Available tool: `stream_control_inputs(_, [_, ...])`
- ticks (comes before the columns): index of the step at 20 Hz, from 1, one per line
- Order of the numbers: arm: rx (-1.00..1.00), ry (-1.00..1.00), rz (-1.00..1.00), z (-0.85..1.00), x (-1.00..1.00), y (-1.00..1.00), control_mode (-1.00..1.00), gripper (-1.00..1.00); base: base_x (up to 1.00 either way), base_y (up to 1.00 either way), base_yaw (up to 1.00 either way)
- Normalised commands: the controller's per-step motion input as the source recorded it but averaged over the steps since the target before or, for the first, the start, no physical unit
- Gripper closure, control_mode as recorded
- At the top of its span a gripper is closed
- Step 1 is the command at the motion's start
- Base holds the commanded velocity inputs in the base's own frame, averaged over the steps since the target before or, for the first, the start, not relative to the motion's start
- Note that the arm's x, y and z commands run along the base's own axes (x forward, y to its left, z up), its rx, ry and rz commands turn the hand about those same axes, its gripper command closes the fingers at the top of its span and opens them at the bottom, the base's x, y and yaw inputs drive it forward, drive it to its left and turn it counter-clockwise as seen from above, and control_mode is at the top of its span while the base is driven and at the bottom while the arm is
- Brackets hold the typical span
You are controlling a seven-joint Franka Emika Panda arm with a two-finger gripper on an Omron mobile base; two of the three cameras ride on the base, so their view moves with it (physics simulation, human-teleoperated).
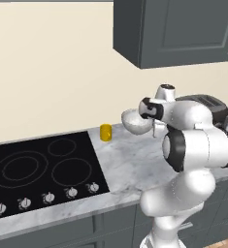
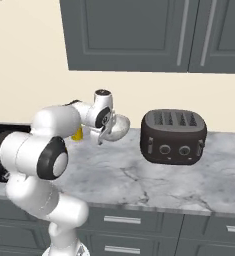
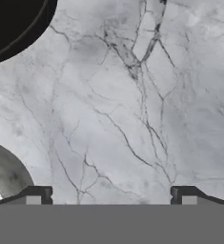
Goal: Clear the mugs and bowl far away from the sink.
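The marbled white-grey bowl (image 1: 133,121) (image 2: 119,127) sits on the marble counter near the back wall. In the hand view its rim (image 3: 4,174) curves in at the lower left. My gripper (image 1: 156,129) (image 2: 105,132) (image 3: 111,196) hangs right beside the bowl, pointing down at bare counter. It is open, its fingertips (image 3: 37,194) are wide apart and nothing is between them. A yellow mug (image 1: 105,132) stands upright left of the bowl, by the stovetop's corner. From the right base view the mug (image 2: 78,134) is mostly hidden behind my arm. The sink is out of view.
A black stovetop (image 1: 42,167) with knobs fills the counter's left part. A dark toaster (image 2: 174,136) (image 3: 13,21) stands just right of the bowl. Grey wall cabinets (image 1: 176,29) hang overhead. Open marble counter (image 2: 154,182) lies in front of the toaster.
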Motion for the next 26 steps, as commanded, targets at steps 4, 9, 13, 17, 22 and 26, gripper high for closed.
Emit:
stream_control_inputs(4, [0.00,0.00,-0.05,0.40,-1.00,-0.01,-1.00,-1.00,0.00,0.00,0.00])
stream_control_inputs(9, [0.04,0.06,-0.05,0.69,-1.00,0.00,-1.00,-1.00,0.00,0.00,0.00])
stream_control_inputs(13, [0.03,0.08,-0.04,0.68,-1.00,0.00,-1.00,-1.00,0.00,0.00,0.00])
stream_control_inputs(17, [0.00,0.00,0.00,0.40,-1.00,0.00,-1.00,-1.00,0.00,0.00,0.00])
stream_control_inputs(22, [0.00,-0.12,0.03,0.32,-0.82,0.04,-1.00,-1.00,0.00,0.00,0.00])
stream_control_inputs(26, [-0.17,-0.18,0.44,0.52,-0.66,0.09,-1.00,-1.00,0.00,0.00,0.00])
